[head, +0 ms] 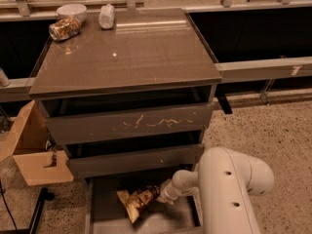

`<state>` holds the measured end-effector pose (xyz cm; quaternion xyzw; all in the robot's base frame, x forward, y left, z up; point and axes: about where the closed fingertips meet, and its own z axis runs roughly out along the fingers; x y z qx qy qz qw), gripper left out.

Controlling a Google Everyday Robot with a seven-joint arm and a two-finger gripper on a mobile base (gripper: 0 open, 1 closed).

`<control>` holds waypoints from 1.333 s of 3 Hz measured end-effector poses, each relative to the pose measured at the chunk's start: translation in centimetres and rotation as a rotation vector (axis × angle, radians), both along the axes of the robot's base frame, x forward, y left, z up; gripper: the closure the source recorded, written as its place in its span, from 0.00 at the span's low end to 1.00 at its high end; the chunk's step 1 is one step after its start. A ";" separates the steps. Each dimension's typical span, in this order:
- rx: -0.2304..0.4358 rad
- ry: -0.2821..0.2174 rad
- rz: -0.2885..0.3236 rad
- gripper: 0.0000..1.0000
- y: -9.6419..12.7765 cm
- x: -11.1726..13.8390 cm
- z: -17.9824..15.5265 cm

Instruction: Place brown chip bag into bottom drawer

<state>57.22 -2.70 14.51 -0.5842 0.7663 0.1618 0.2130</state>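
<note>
The brown chip bag (136, 201) lies crinkled on the floor of the open bottom drawer (105, 213), its pale yellow end toward the front left. My gripper (162, 196) reaches down into the drawer from the right, at the bag's right end and touching it. The white arm (229, 189) comes in from the lower right and hides the drawer's right side. Above the drawer are the plain-fronted middle drawer (134, 160) and the drawer with pale scratches (131, 123).
On the cabinet top (126, 52) at the back left stand a white bowl (71, 11), a small can lying on its side (64, 28) and a white wrapped packet (106, 16). An open cardboard box (34, 155) sits left of the cabinet. A railing runs behind.
</note>
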 end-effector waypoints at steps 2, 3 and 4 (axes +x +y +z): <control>0.000 0.000 0.000 0.28 0.0 0.0 0.0; 0.000 0.000 0.000 0.00 0.0 0.0 0.0; 0.000 0.000 0.000 0.00 0.0 0.0 0.0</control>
